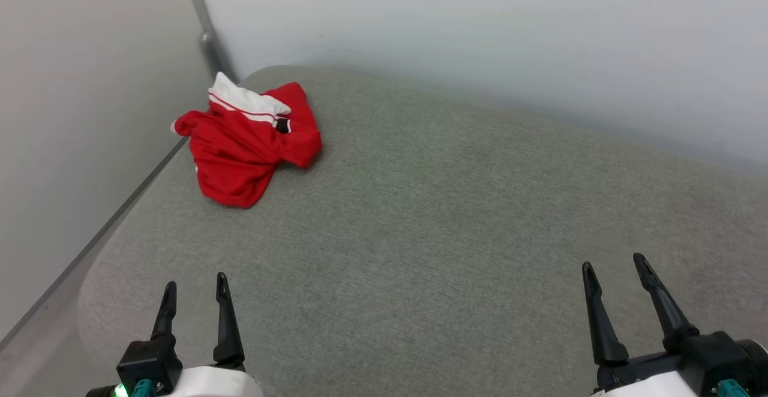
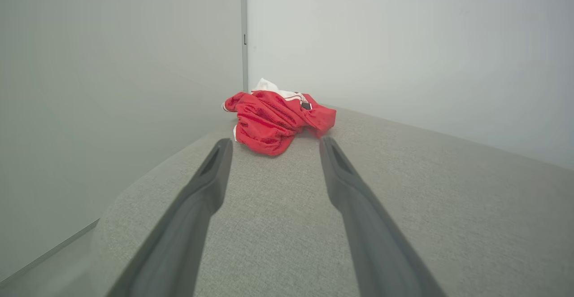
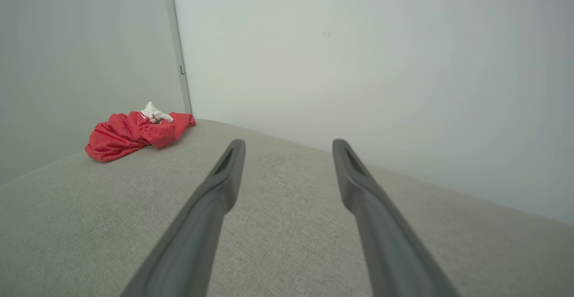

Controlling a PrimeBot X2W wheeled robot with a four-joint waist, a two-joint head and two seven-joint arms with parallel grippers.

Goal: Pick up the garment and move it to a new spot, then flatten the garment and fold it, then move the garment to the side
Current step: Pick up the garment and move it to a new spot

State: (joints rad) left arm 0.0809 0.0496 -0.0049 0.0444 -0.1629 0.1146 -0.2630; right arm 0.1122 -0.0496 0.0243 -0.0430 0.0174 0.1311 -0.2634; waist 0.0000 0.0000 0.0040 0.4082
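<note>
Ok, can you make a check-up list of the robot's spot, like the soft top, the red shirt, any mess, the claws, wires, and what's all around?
Surface: grey fabric surface, soft-looking with rounded corners, no stains seen.
Job's things: garment, red with a white sleeve showing, crumpled in a heap at the far left corner; not yet flattened or folded.
Clutter: nothing seen.
Grippers: left claw and right claw are both open and hold nothing, at the near side, well apart from the garment.
Cables: nothing seen on the surface.
Surroundings: plain pale walls meet at a grey corner strip just behind the garment.
</note>
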